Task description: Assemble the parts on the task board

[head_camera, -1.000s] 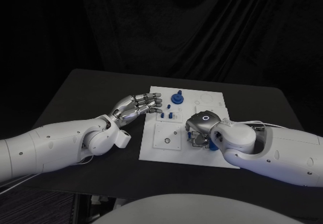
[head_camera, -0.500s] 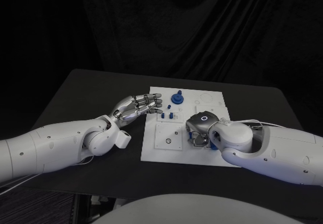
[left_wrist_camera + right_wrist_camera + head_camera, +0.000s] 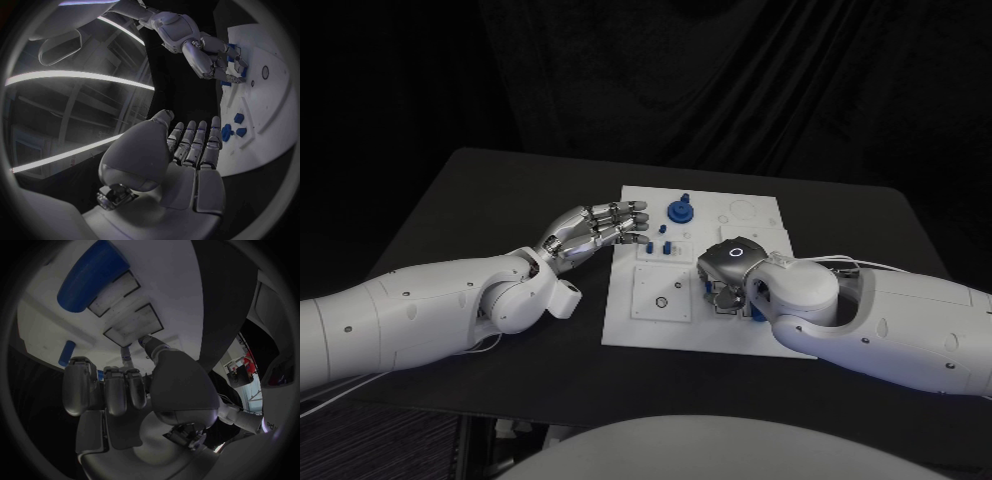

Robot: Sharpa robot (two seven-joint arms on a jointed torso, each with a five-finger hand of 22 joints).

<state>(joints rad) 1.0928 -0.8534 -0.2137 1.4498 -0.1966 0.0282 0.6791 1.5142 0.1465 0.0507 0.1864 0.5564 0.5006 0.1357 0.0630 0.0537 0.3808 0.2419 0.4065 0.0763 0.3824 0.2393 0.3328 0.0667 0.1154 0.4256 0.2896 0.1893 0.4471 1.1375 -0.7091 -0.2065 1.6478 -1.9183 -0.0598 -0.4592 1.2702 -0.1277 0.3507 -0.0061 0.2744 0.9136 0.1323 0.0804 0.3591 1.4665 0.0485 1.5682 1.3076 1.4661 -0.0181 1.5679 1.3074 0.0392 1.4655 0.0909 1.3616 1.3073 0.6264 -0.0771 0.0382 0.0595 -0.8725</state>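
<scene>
Two white arms reach over the black bench. The white task board lies in its middle. The left hand hovers at the board's edge, fingers apart, holding nothing. The right hand hovers over the board, fingers curled; what they hold, I cannot tell. Small blue parts stand near the far edge.

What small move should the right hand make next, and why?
Probably lower slowly and settle the part. The right hand is curled down over the task board near a blue part; whether it holds anything is hidden. The left hand hovers open.
</scene>
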